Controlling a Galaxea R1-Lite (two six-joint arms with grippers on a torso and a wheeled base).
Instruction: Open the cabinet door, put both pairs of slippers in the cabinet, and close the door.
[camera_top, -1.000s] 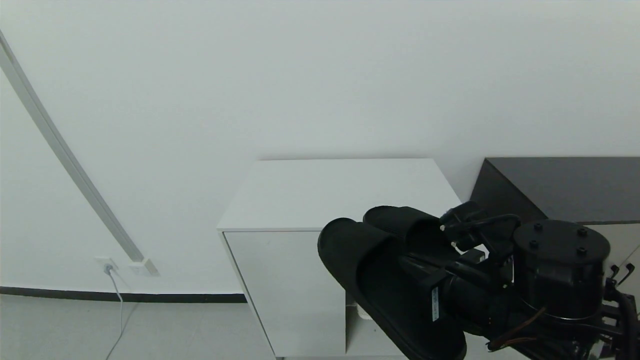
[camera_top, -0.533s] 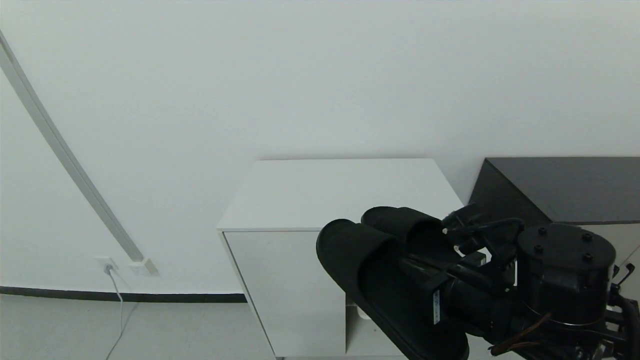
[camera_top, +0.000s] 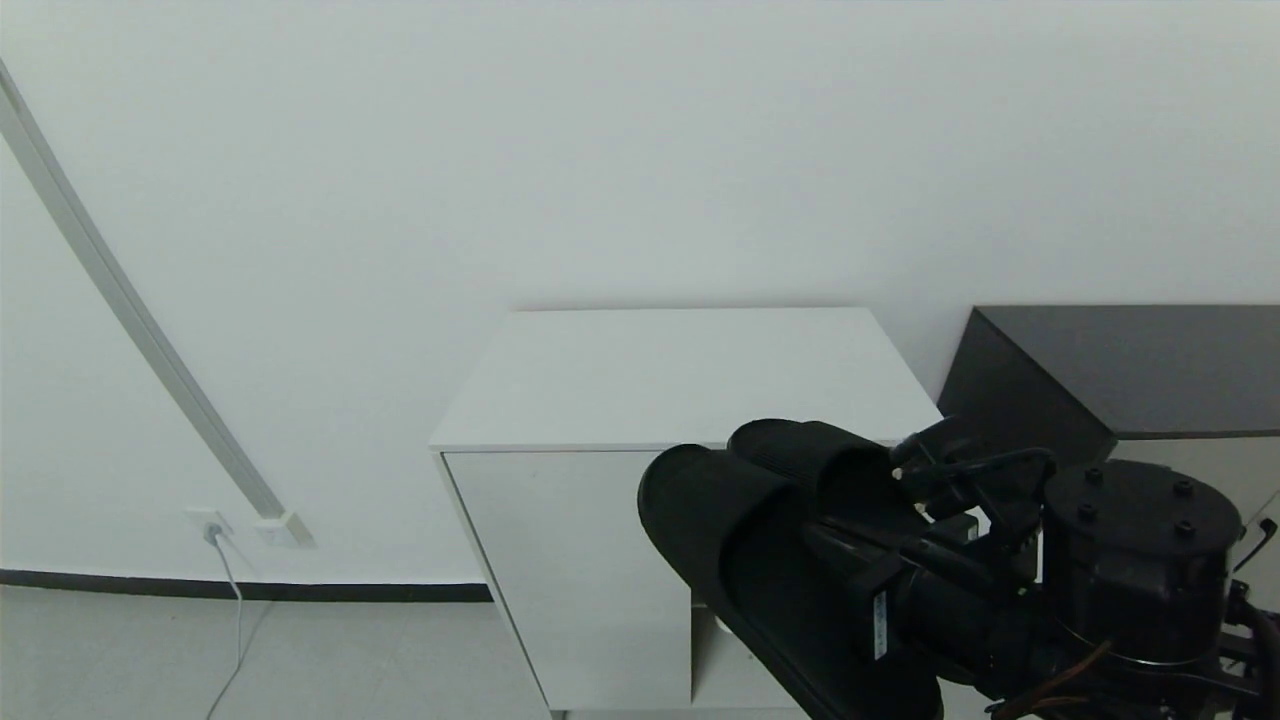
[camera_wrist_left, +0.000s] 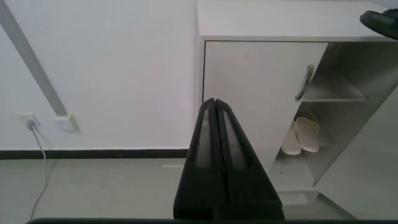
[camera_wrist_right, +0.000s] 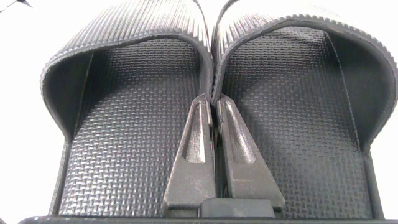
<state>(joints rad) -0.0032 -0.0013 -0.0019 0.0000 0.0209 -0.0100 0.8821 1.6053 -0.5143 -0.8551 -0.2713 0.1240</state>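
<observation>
The white cabinet stands against the wall, its left door closed and its right side open onto shelves. A cream pair of slippers stands on a lower shelf. My right gripper is shut on the black slippers, pinching their two touching inner walls. It holds them in front of the open side, just below the cabinet's top. My left gripper is shut on nothing, low and in front of the closed door.
A dark grey cabinet stands right of the white one. The opened door swings out on the right. On the wall to the left are a slanting cable duct and a socket with a cord.
The head view has shifted slightly. My right arm and the black slippers have barely moved.
</observation>
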